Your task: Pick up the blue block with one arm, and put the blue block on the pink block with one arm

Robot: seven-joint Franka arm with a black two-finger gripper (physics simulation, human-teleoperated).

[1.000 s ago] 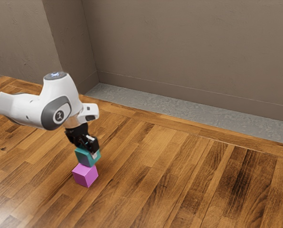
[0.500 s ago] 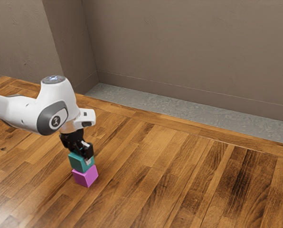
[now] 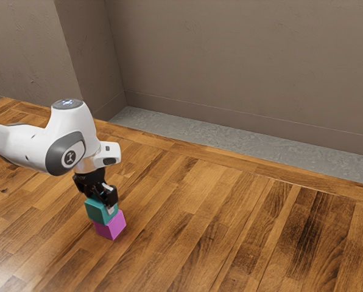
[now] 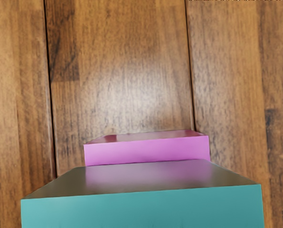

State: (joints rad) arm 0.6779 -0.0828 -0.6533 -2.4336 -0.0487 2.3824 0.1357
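The blue block (image 3: 97, 212), teal in colour, sits between the black fingers of my gripper (image 3: 100, 199), which is shut on it. Its underside meets the top of the pink block (image 3: 112, 227) on the wooden floor, and it sits offset toward the exterior view's left, so part of the pink top stays uncovered. In the wrist view the blue block (image 4: 141, 202) is large and close under my hand. A strip of the pink block (image 4: 146, 147) shows just beyond it.
Wooden floorboards (image 3: 230, 231) stretch out around the two blocks. A grey strip (image 3: 242, 140) and brown walls run along the back, with a wall corner (image 3: 102, 73) jutting out behind the arm.
My hand has come down and shifted toward the exterior view's left with the blue block. The gap above the pink block has closed.
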